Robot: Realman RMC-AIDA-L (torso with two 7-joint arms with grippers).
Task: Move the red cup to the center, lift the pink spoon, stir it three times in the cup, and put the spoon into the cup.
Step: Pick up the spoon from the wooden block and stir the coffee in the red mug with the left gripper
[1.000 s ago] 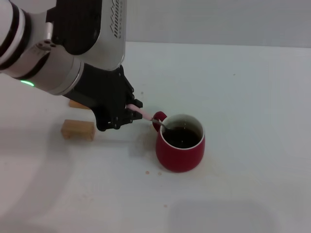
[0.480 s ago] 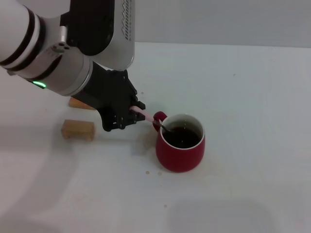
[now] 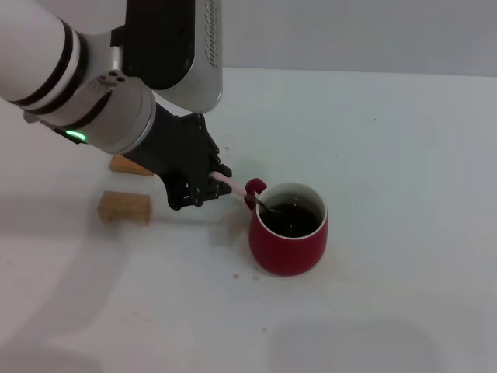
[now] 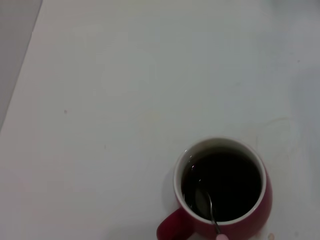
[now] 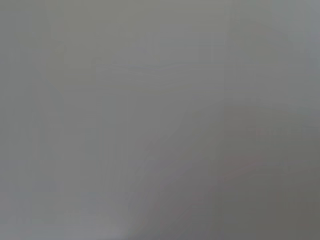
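My head camera looks forward and down at the white table (image 3: 404, 155) from some height, with the left arm (image 3: 116, 85) filling the upper left. My left wrist camera looks almost straight down from nearer. Both views share the red cup (image 3: 288, 229) with dark liquid and the table around it. My right wrist camera shows only a plain grey field.

Soft, even light falls from above on the white desk (image 3: 404, 155), leaving only faint grey shadows under the left arm and beside the red cup (image 3: 288, 242). The cup's glaze carries small highlights, and the dark liquid glints slightly in the left wrist view. The right wrist view is a flat grey blur with nothing resolved.
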